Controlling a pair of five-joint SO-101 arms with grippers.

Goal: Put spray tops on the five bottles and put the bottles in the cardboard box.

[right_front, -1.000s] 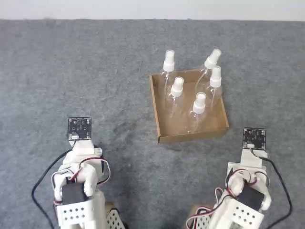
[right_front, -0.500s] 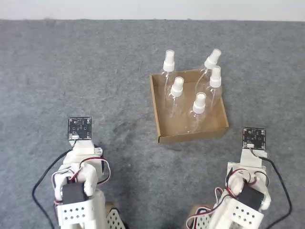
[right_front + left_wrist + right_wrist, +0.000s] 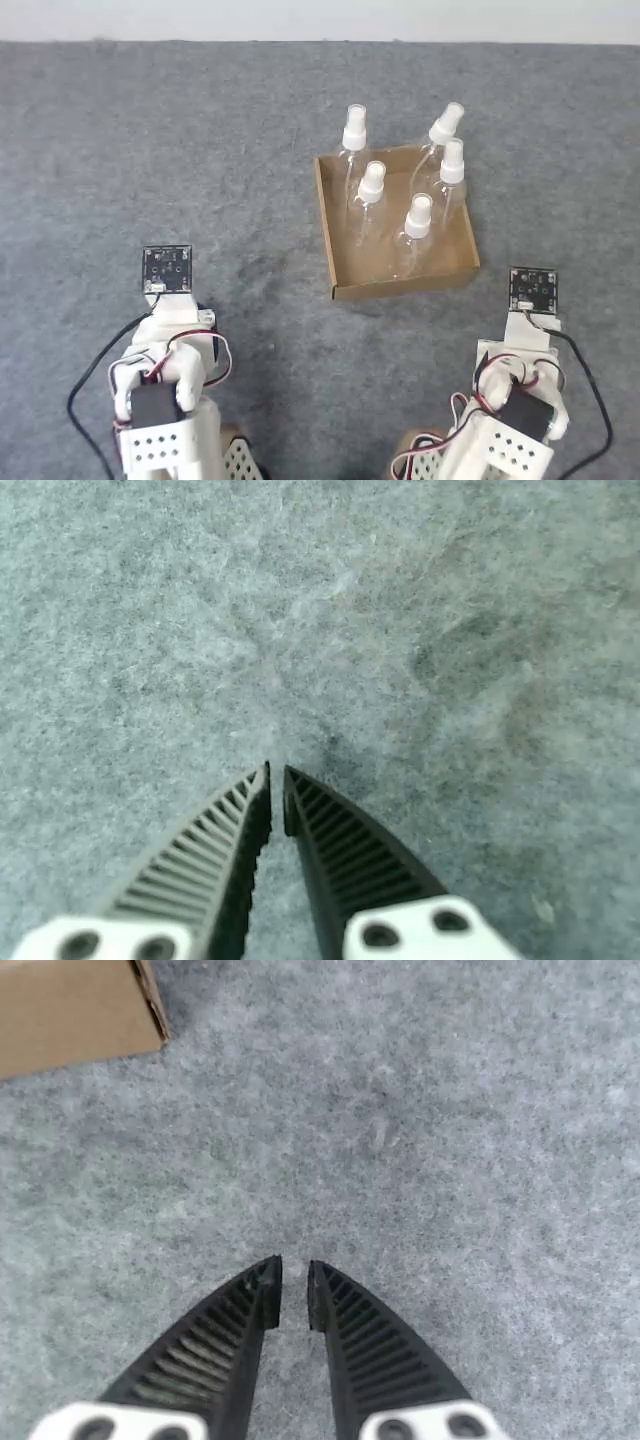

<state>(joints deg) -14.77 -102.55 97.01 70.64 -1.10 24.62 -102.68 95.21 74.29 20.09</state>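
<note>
Table (image 3: 150,150): gray and fuzzy; it is seen under each gripper in the wrist views.
Wall (image 3: 320,18): a pale strip is seen past the table's far edge.
Cardboard box (image 3: 400,284): it is set on the table, nearer the right arm (image 3: 515,400) than the left arm (image 3: 165,370); one corner is seen in the right wrist view.
Bottles (image 3: 369,205): five are stood inside the box, each with a white spray top (image 3: 418,215).
Left gripper (image 3: 276,772): squeezed closed, nothing held.
Right gripper (image 3: 290,1265): almost closed, nothing held.
</note>
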